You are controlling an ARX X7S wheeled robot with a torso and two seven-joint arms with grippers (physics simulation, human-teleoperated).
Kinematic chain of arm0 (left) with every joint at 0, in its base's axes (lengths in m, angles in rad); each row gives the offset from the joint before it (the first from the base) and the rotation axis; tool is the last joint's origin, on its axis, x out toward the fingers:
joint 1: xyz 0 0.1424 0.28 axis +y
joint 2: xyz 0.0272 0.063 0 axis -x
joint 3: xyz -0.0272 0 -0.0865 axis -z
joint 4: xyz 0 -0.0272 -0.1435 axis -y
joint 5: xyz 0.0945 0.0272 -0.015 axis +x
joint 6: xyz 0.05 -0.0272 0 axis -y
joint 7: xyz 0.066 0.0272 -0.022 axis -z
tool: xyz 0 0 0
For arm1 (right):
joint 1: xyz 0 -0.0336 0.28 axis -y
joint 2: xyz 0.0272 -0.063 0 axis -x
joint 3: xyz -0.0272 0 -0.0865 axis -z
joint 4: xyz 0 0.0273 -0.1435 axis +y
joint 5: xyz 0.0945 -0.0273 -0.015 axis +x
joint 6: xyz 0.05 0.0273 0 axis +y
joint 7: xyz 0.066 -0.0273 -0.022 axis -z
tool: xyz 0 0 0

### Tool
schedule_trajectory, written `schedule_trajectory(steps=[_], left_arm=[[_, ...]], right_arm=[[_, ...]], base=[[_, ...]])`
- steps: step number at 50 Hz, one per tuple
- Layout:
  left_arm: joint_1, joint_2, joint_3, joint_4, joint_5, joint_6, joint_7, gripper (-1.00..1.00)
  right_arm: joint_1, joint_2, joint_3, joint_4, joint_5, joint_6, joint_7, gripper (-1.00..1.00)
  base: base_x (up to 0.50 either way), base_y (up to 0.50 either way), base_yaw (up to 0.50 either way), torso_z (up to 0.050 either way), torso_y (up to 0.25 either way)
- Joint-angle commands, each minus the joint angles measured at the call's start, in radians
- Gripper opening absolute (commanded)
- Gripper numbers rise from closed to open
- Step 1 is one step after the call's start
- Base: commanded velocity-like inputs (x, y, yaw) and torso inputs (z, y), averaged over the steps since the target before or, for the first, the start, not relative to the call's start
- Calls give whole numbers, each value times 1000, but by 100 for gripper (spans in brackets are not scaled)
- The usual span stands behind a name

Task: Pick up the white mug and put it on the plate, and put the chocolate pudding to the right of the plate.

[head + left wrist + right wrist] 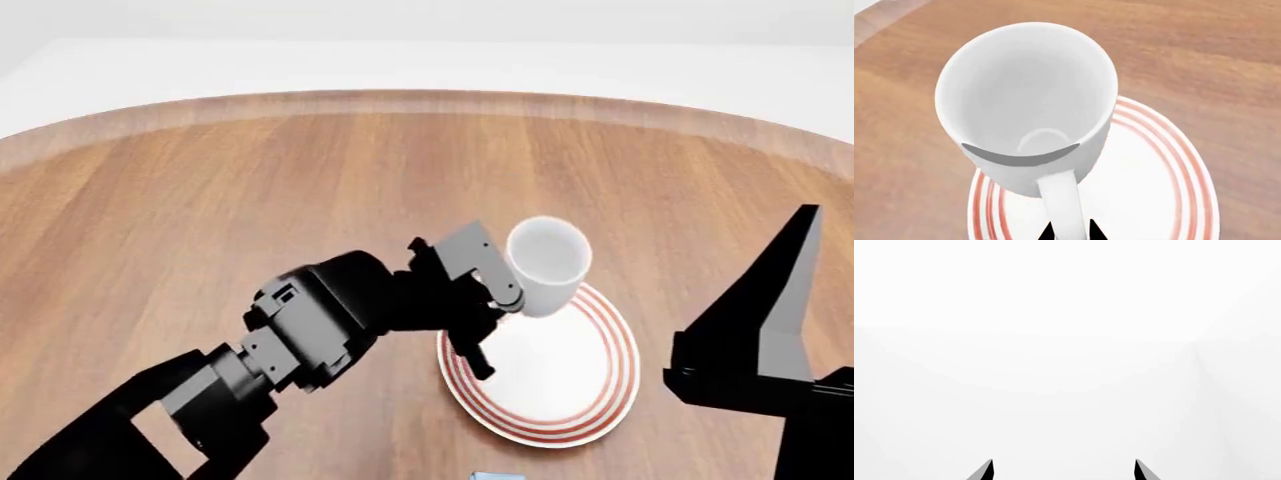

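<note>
Left gripper (1069, 234) pinched the mug (1029, 100) by its handle, mug tilted above the plate's (1167, 200) rim just below. Should level it, centre, then lower. Right gripper (1063, 471) gaped, empty.

No legible text, labels, brands or numbers in any view. White mug (1026, 95): plain glazed surface, no marking. Plate (594, 375): red-orange rim rings only, no lettering. Light blue item (495, 476) at the head view's lower edge: cut off, any print on it cannot be read
</note>
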Motion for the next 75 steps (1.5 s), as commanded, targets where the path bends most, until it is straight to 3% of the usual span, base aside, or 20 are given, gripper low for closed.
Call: schedule_trajectory(steps=[1, 9, 17, 28, 55, 56, 75], left_arm=[[-4, 103, -13, -178, 18, 76, 65, -100], [-28, 132, 53, -261, -76, 83, 69, -100], [-95, 134, 278, -314, -358, 109, 5, -100], [-126, 134, 435, -339, -576, 124, -24, -100], [-97, 134, 468, -391, -638, 157, -83, -100], [-95, 134, 469, -389, -635, 155, -86, 100], [-121, 134, 468, -363, -596, 132, -94, 100]], right_arm=[[-5, -13, 23, -19, -8, 5, -23, 100], [-3, -11, 22, -15, -8, 4, -21, 100], [-4, -10, 23, -16, -8, 1, -18, 100], [-3, -9, 17, -15, -9, 1, -16, 100], [-11, -4, 9, -4, -6, -11, -14, 100], [-11, -4, 8, -4, -6, -9, -14, 100], [-12, -4, -8, -2, -17, -13, -14, 100]], base=[[0, 0, 0, 0, 0], [0, 0, 0, 0, 0], [0, 0, 0, 0, 0], [0, 0, 0, 0, 0], [0, 0, 0, 0, 0], [0, 0, 0, 0, 0], [0, 0, 0, 0, 0]])
